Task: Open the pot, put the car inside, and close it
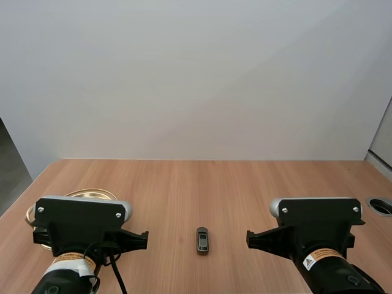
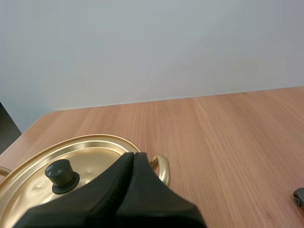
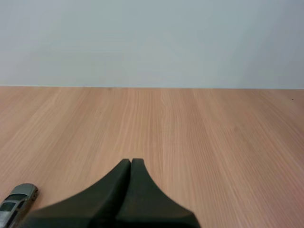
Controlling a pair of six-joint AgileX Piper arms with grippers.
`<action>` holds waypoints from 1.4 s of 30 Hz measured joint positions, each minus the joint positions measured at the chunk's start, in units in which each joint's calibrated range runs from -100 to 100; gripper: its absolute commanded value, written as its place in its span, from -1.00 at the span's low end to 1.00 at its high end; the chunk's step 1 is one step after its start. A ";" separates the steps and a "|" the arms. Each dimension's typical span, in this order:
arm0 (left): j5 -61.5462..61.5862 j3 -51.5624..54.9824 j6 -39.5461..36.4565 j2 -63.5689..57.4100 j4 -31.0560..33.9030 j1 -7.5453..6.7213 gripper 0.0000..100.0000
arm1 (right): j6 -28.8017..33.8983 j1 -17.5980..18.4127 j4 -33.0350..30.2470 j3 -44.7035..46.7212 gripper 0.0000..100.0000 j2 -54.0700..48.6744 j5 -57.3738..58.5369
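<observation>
Left gripper: fingers pressed flat together into one dark wedge, nothing between them. Tips hung just over the near right rim of the pot, beside its gold loop handle. I couldn't tell if they touched the rim.

Right gripper: same state, fingers closed on each other, holding nothing, tips over bare table.

The lid was on the pot, and its dark knob stood at roughly 9 o'clock from the left fingertips.

The car, small and grey, lay flat on the wood between the two arms, at about 6 o'clock from the table centre in the high view and nose toward 12. It was well apart from the pot, at about 3 o'clock from it. From the right wrist it sat at roughly 8 o'clock of the right fingertips, well apart and not touching.

There was nothing on the table between the car and the pot, or between the car and either gripper. A round cable hole sat at the table's 3 o'clock edge.

Hidden or cut off:
- The left arm covered most of the pot in the high view, with only a gold arc of rim showing at its 12 o'clock side.
- The left fingers blocked the pot's near side, so the body below the lid wasn't visible.
- The car was clipped by the frame edge in both wrist views.
- The right arm was cut off toward its base.
</observation>
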 measured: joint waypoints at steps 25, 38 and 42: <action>-38.22 -4.18 2.57 0.00 14.49 0.00 -1.00 | -0.46 0.00 -20.31 0.00 -1.00 0.00 -26.77; -33.76 -30.22 1.01 8.54 15.60 1.33 -1.00 | -4.49 0.00 -14.43 -18.20 -1.00 13.23 -43.63; -23.44 -38.21 -2.34 14.04 13.73 3.95 -1.00 | -3.76 0.00 -7.27 -26.15 -1.00 21.21 -34.06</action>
